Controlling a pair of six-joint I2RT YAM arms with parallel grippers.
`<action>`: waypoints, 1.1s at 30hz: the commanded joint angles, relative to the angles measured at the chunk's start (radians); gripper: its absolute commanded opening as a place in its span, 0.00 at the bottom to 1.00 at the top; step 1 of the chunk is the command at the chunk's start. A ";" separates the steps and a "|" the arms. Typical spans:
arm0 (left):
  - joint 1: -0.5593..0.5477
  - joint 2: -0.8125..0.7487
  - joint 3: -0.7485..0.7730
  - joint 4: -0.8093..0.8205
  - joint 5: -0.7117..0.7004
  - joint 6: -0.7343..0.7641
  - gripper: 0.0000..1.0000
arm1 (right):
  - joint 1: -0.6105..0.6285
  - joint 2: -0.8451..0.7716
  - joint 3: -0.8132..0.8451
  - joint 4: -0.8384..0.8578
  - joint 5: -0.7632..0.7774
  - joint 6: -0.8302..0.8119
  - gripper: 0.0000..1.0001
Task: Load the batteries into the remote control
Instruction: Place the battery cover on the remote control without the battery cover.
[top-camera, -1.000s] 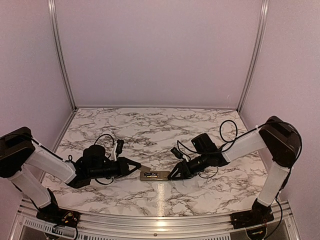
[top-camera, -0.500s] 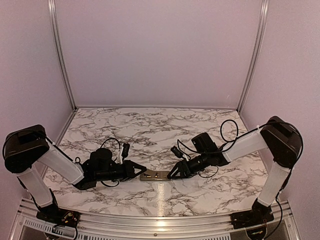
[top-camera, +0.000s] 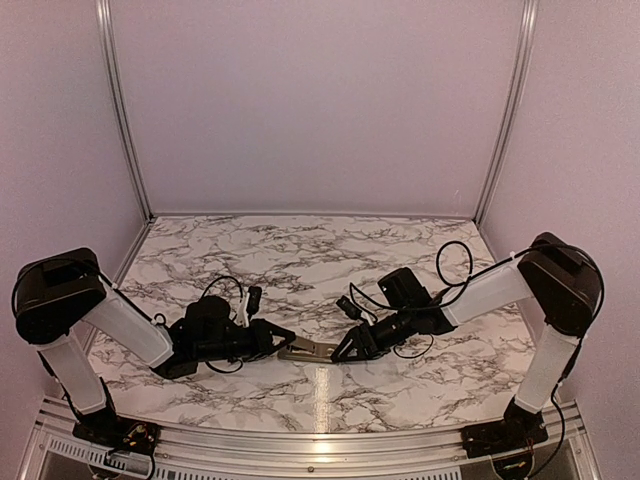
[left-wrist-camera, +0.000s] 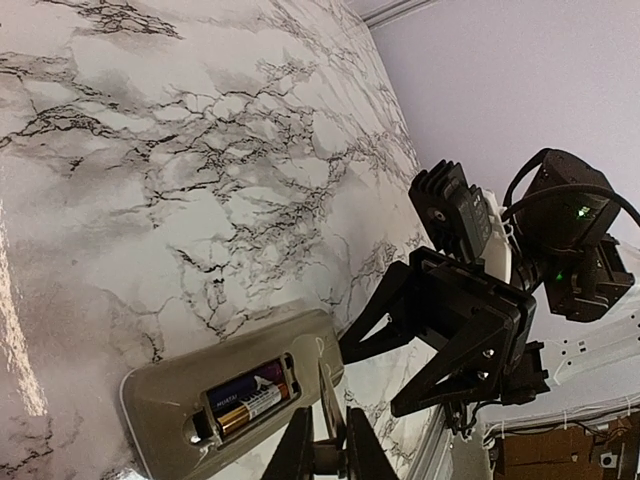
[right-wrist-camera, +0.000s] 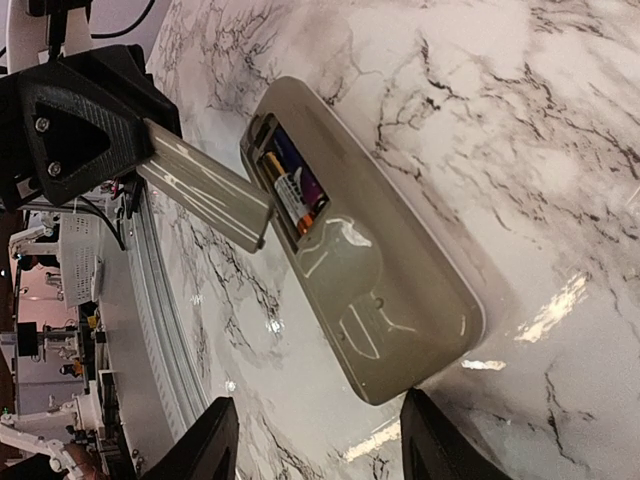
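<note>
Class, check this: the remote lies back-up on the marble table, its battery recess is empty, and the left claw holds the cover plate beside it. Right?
It is not empty: the right wrist view shows batteries seated in the remote control. The rest is right: it lies back-up on the table, and the left claw holds the cover plate beside it.

— Is your light even?
— Yes: bright, soft, from overhead. You'll find glare on the glossy marble-patterned tabletop (top-camera: 322, 395), lower centre, and on the grey-tan plastic remote back (right-wrist-camera: 370, 260). Focus is sharp.
</note>
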 joint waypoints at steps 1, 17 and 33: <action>-0.006 0.009 0.043 -0.057 -0.017 0.034 0.09 | 0.010 0.010 0.027 0.014 0.005 -0.003 0.53; -0.008 0.014 0.068 -0.142 -0.036 0.053 0.09 | 0.009 -0.004 0.038 -0.017 0.019 -0.021 0.54; -0.017 0.049 0.110 -0.186 -0.022 0.064 0.09 | 0.010 -0.001 0.044 -0.019 0.015 -0.024 0.55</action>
